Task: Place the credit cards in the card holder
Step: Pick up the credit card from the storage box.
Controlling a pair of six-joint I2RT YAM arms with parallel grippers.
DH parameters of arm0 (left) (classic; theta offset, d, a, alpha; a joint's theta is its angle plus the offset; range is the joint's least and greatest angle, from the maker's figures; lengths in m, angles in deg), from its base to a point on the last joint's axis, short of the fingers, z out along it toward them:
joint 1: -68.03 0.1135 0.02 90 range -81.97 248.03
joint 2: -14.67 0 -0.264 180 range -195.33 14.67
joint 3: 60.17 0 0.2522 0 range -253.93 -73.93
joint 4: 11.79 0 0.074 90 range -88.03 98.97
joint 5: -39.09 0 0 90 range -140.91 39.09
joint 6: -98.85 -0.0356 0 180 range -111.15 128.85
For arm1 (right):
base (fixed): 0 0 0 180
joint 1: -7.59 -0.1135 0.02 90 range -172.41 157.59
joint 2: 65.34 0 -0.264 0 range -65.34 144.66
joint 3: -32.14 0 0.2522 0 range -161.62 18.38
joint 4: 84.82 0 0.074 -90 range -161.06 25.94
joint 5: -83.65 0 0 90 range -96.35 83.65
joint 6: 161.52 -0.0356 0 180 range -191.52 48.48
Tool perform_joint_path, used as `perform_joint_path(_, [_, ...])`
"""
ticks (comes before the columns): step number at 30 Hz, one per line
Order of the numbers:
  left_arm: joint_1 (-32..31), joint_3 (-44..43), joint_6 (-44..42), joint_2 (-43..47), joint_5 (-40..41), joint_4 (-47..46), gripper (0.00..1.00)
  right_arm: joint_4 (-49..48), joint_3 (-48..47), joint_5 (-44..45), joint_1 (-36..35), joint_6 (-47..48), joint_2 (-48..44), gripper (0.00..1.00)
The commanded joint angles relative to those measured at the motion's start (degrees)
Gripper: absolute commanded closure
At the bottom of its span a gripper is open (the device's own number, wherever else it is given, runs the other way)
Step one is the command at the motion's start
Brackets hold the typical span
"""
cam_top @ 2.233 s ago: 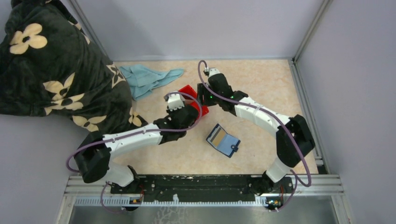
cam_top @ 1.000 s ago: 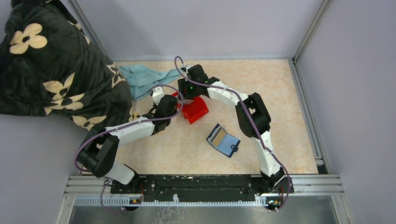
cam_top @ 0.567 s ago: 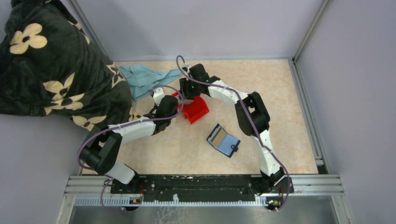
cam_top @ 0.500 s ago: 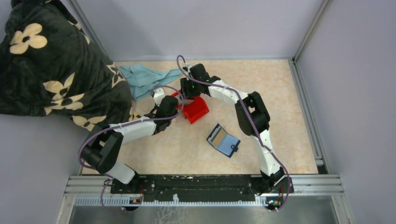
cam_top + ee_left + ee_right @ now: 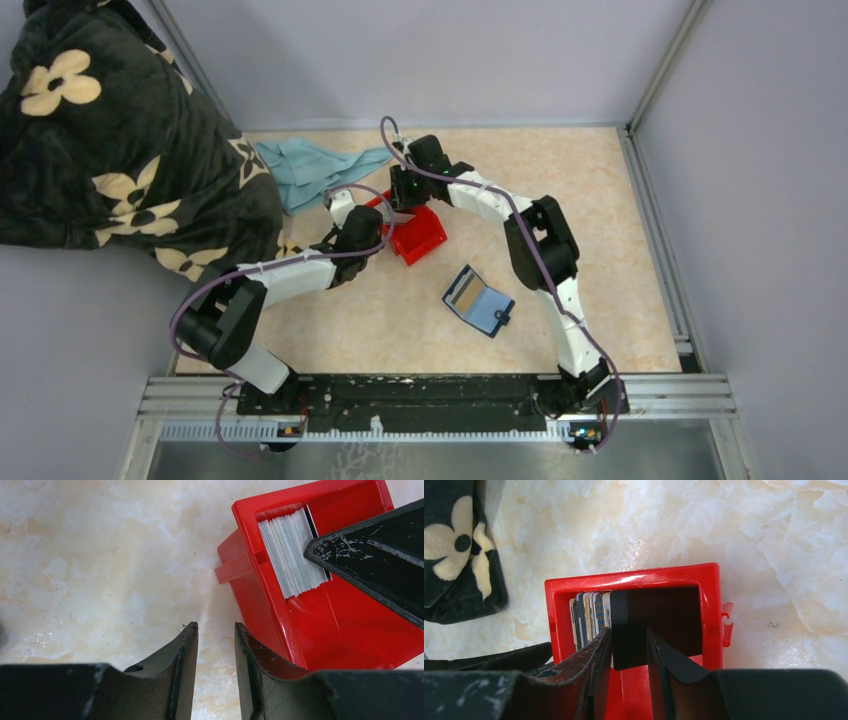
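Observation:
The credit cards [image 5: 292, 550] stand on edge as a stack at one end of a red bin [image 5: 425, 240]. In the right wrist view the stack [image 5: 589, 612] has a dark card [image 5: 664, 615] leaning beside it. My right gripper [image 5: 626, 642] reaches into the bin, jaws a little apart, with the dark card behind them; its finger [image 5: 375, 545] touches the end of the stack. My left gripper [image 5: 215, 630] is narrowly open and empty on the table, one finger against the bin's outer wall. The card holder [image 5: 478, 300] lies open nearer me with a tan card [image 5: 461, 292] in it.
A dark flowered blanket [image 5: 110, 150] covers the far left and shows in the right wrist view [image 5: 454, 555]. A light blue cloth [image 5: 320, 165] lies behind the bin. Metal frame posts and grey walls bound the table.
Since 2.2 s ago both grippers moved left and farther out onto the red bin. Over the last second almost nothing moved.

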Motion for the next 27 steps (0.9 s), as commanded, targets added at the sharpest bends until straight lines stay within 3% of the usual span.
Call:
perform_joint_path(1, [0.49,0.1,0.48,-0.22,-0.52,-1.25,0.6,-0.95,0.38,-0.93,-0.71,-0.37,-3.11,0.69])
perform_joint_path(27, [0.49,0.43,0.92,1.1,-1.04,-0.13,0.6,-0.88,2.65,1.22,-1.41,-0.33,-7.7,0.77])
